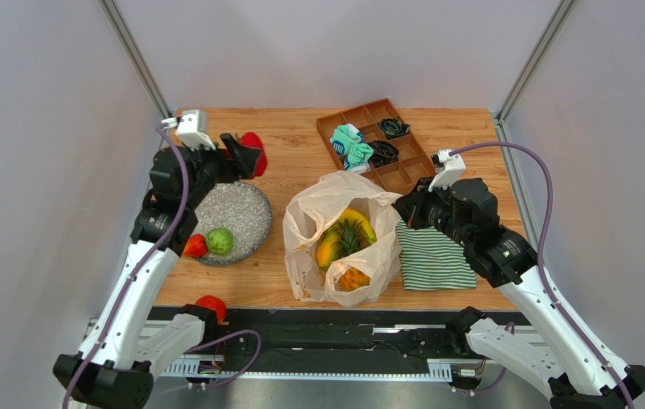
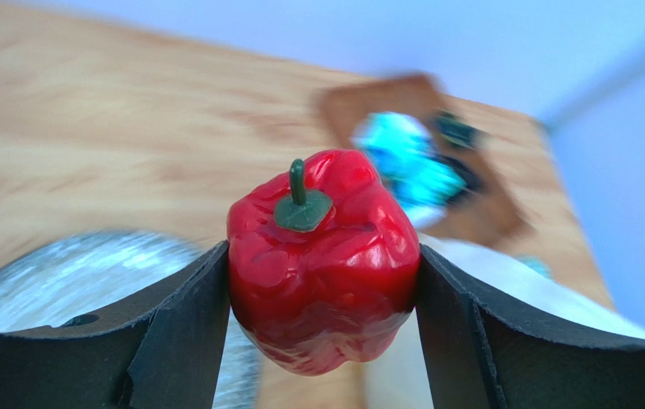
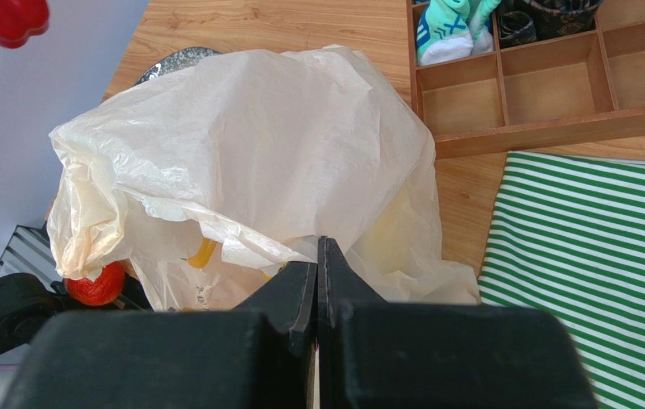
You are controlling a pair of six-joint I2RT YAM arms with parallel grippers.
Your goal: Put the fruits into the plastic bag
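Red pepper-shaped fruit (image 2: 321, 273) is clamped between the fingers (image 2: 189, 315) of the left tool (image 2: 321, 256), green stem up, with both black pads pressed to its sides. In the overhead view it is seen at upper left, above the far edge of a grey speckled plate (image 1: 244, 204).

A small red fruit (image 1: 195, 245) and a green fruit (image 1: 220, 241) are seen just beside each other at the plate's lower left edge. Another red fruit (image 1: 211, 305) is seen below the plate, at the lower edge of the worktop (image 1: 291, 145).

The plastic bag (image 1: 321, 192) is seen at frame centre, mouth open upward. An orange pineapple (image 1: 347, 237) with a green crown is seen inside it, with yellow and orange pieces packed around; these cannot be told apart further.

The right tool (image 3: 319, 256) is closed, fingers together, with the bag's rim film pinched at the tips on the bag's right side.

A green-and-white striped cloth (image 1: 432, 256) is laid flat right of the bag, touching it. A wooden compartment tray (image 1: 402, 175) at upper centre-right is loaded with a teal bundle (image 1: 349, 146) and black bundles (image 1: 383, 153).
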